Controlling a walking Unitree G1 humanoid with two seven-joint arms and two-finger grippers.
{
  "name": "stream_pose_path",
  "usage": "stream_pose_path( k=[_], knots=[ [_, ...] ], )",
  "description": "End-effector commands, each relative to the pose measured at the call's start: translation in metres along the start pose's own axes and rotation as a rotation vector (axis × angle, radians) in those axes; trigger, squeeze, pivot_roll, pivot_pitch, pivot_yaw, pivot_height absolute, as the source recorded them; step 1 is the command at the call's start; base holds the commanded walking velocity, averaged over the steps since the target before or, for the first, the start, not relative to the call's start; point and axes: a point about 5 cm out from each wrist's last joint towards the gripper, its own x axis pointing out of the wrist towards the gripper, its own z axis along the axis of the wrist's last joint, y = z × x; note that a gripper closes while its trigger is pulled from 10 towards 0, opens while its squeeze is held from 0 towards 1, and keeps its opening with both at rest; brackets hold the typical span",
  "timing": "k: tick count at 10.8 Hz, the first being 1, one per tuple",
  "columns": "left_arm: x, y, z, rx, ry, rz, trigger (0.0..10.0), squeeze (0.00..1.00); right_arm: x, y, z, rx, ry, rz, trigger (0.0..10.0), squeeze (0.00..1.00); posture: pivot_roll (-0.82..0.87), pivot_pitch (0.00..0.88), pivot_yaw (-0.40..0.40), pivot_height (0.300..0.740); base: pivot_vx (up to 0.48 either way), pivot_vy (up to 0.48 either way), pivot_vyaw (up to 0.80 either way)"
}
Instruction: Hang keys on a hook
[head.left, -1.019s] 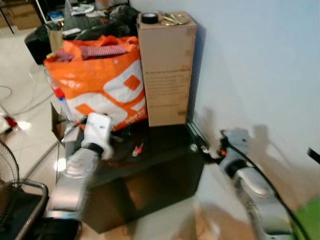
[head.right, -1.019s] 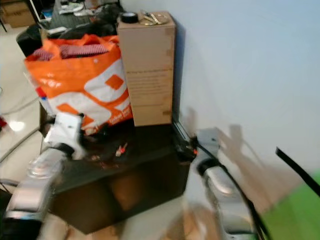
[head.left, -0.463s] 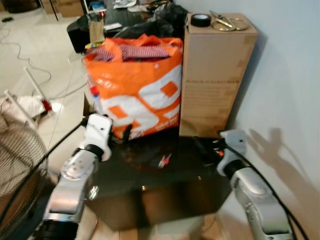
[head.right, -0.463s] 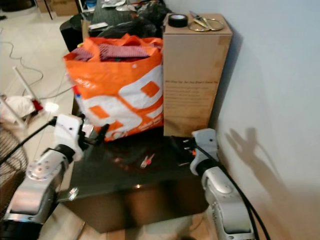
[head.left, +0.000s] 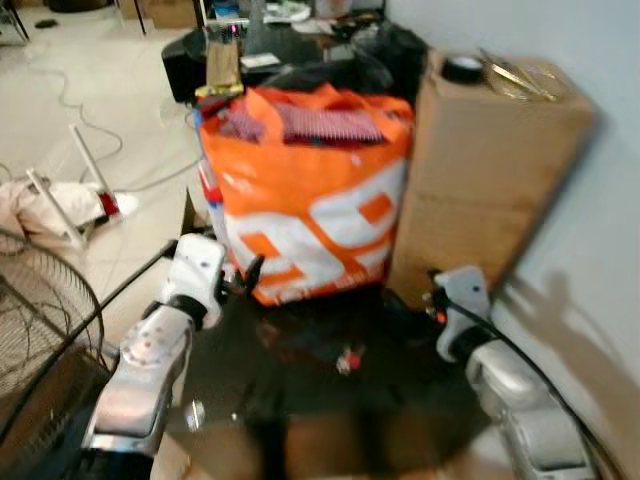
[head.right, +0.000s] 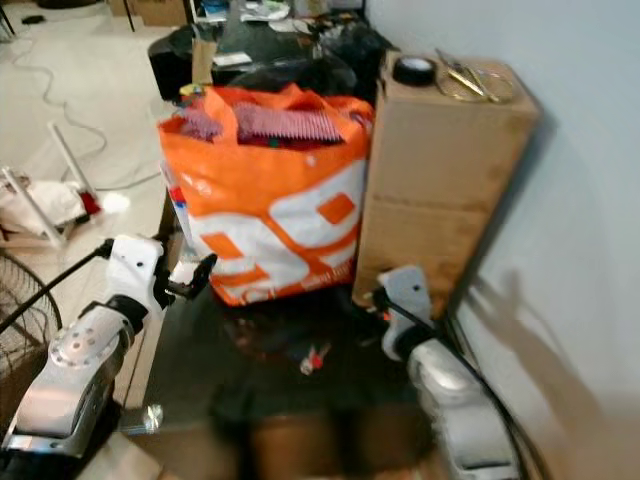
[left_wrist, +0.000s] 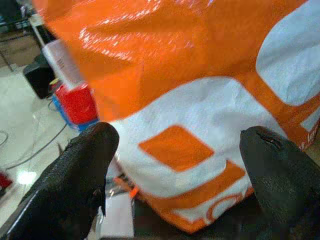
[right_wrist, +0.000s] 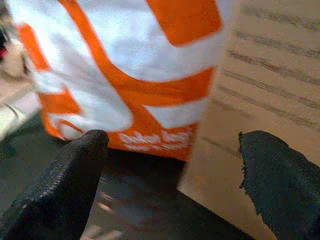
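Note:
A small bunch of keys with a red tag (head.left: 347, 358) lies on the dark glossy table (head.left: 300, 400), between my two arms. My left gripper (head.left: 245, 275) hovers over the table's left edge, open, pointing at the orange bag; its black fingers (left_wrist: 75, 175) stand wide apart with nothing between them. My right gripper (head.left: 425, 300) is over the table's far right, near the foot of the cardboard box. It is open too, with its fingers (right_wrist: 60, 185) spread and empty. The keys lie nearer to me than both grippers.
An orange and white bag (head.left: 310, 190) full of cloth stands at the table's back. A tall cardboard box (head.left: 480, 190) carries a tape roll (head.left: 462, 68). A pale wall (head.right: 580, 200) is on the right. A wire fan (head.left: 40, 330) and floor cables are on the left.
The camera has swung, so the whole scene has shifted and blurred. Both arms have moved sideways over the table, grippers still open. The keys have not moved.

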Motion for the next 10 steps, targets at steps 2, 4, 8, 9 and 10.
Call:
stream_pose_path(
  k=[2,4,8,9,10],
  knots=[
    [-0.001,-0.012,-0.002,-0.003,0.01,-0.078,10.0,0.0,-0.005,-0.007,-0.015,-0.038,0.099,0.039,10.0,1.0,-0.08,0.0,0.015,0.74,0.0,0.0,0.0],
    [-0.006,-0.016,-0.017,0.054,0.092,-0.199,10.0,0.0,0.0,0.0,-0.028,-0.081,0.182,0.157,10.0,0.72,-0.08,0.0,0.008,0.74,0.0,0.0,0.0],
    [-0.019,-0.011,-0.041,0.162,0.24,-0.369,10.0,0.0,0.032,0.019,-0.054,-0.103,0.283,0.256,10.0,0.0,-0.07,0.0,0.014,0.74,0.0,0.0,0.0],
    [-0.028,-0.008,-0.044,0.187,0.277,-0.408,10.0,0.0,0.04,0.027,-0.064,-0.073,0.324,0.273,10.0,0.0,-0.06,0.0,0.009,0.74,0.0,0.0,0.0],
    [-0.04,-0.005,-0.049,0.232,0.325,-0.463,10.0,0.0,0.045,0.037,-0.069,-0.047,0.346,0.303,10.0,0.0,-0.05,0.0,-0.002,0.74,0.0,0.0,0.0]
  ],
)
